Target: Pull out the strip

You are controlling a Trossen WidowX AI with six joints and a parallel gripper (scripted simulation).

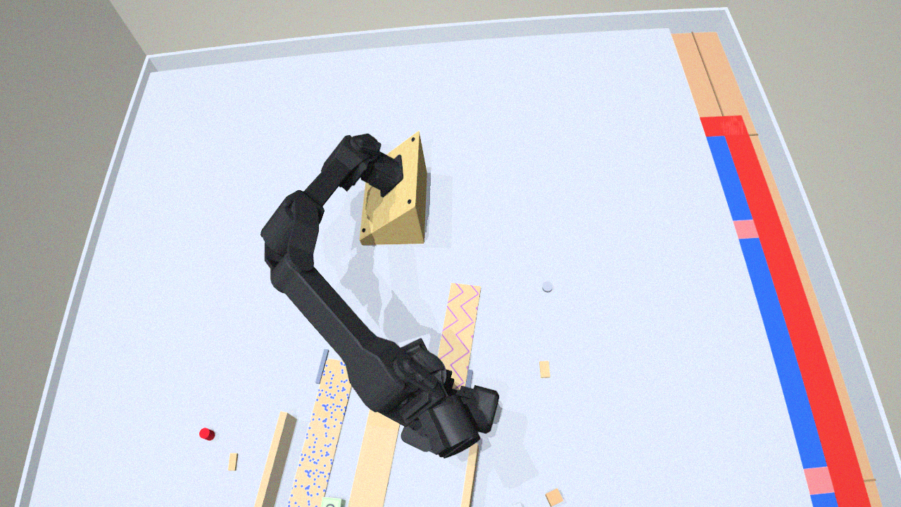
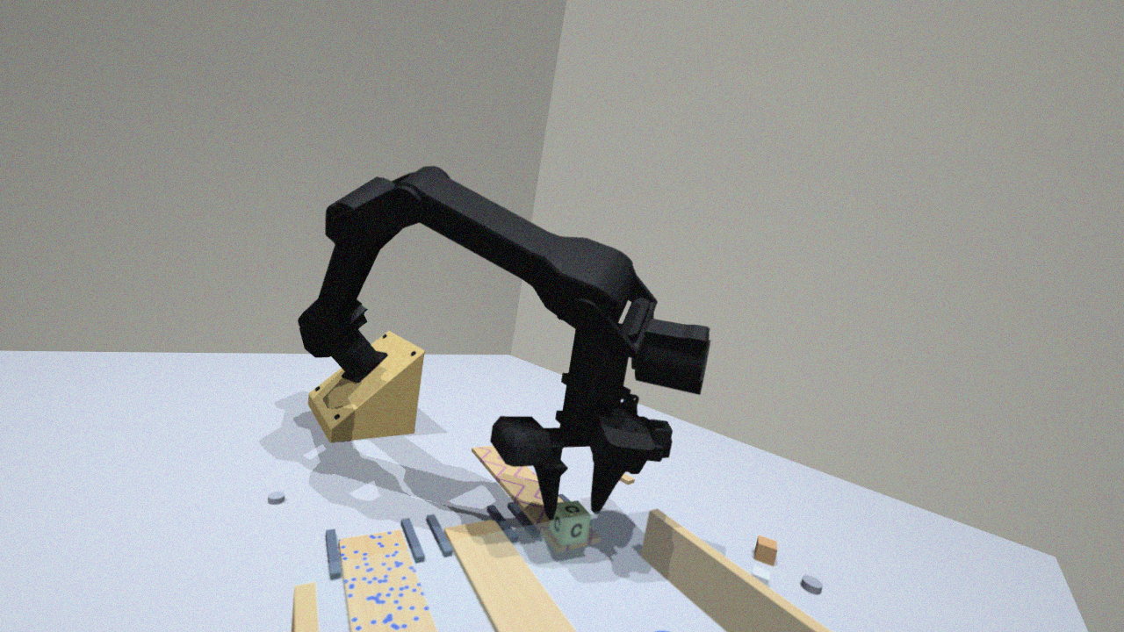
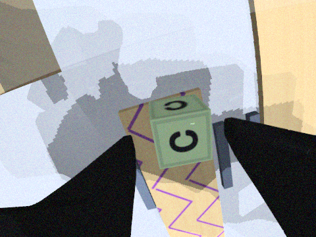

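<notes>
1. Wrist view gives me the cube (image 3: 180, 133) on the zigzag strip's (image 3: 189, 207) end, between the half-open gripper's (image 3: 178, 154) fingers, ungrasped.
2. Top view hides it under the arm (image 1: 327, 315).

pale table (image 1: 535, 157): zigzag strip (image 1: 458, 327), dotted strip (image 1: 324, 428), plain planks (image 1: 374, 460).

The only readable mark is a black capital letter "C" on the green cube (image 3: 181, 137). In the wrist view it stands on the face turned toward the camera, and a second "C" shows foreshortened on one of the cube's side faces. In the exterior view the cube (image 2: 570, 524) shows a "C" on three faces. No other text, number or brand can be read.
</notes>
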